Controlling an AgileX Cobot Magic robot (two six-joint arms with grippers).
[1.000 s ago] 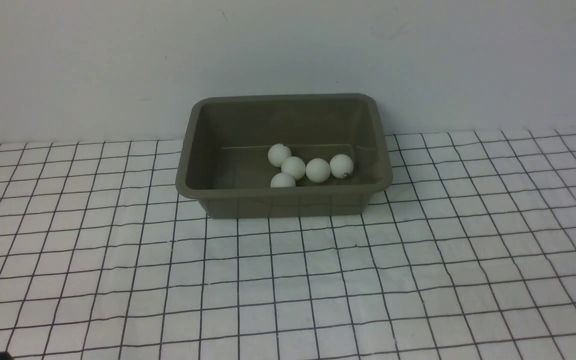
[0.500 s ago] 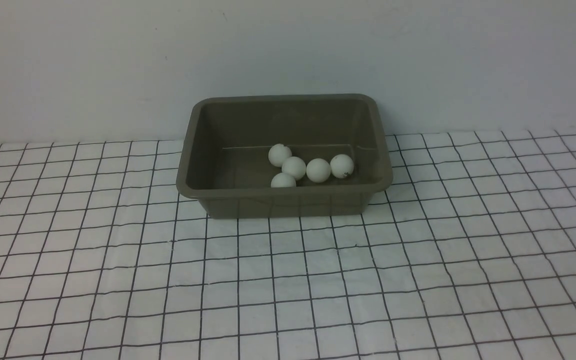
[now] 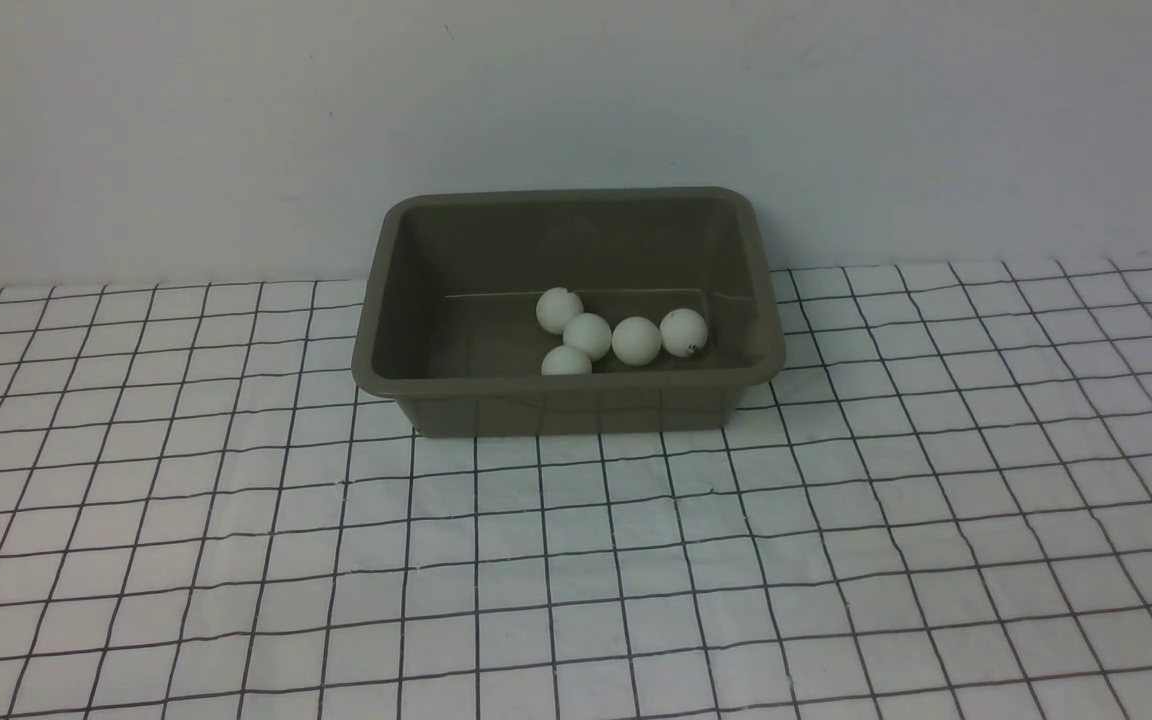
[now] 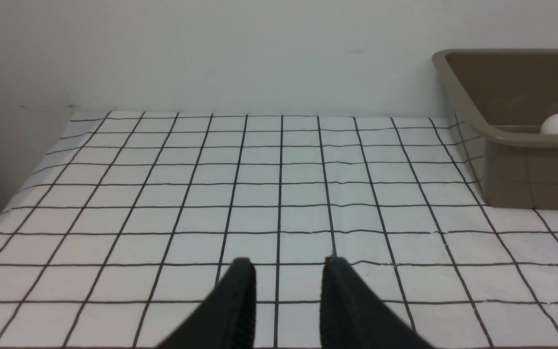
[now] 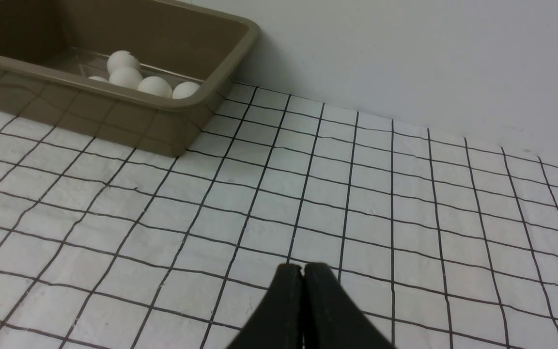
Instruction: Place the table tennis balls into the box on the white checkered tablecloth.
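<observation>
On the white checkered tablecloth (image 3: pixel 576 560), toward its far edge by the pale wall (image 3: pixel 576 100), you have the box (image 3: pixel 566 395) standing upright and lidless, its long side facing you. All five table tennis balls (image 3: pixel 586 336) lie inside it on the floor of the tub, gathered right of its middle: four run in a loose row, each touching or just beside its neighbour, and the fifth sits nearer you, half hidden behind the front wall. The rightmost ball of the row carries a small dark mark. No ball lies on the cloth in any of your three views. Your left gripper (image 4: pixel 284 266) hangs low over the cloth, well to the left of the box, with its two dark fingers (image 4: pixel 240 291) parted by a clear gap and nothing between them; through the gap you see only the grid lines. From that wrist view the box shows at the edge, with one ball peeking over its rim. Your right gripper (image 5: pixel 302 270) is over the cloth on the other side, well apart from the box, and its fingers are pressed together with only a thin seam between them, holding nothing. In the front view neither gripper shows; only a small dark sliver sits at the lower left corner, too little to identify.
</observation>
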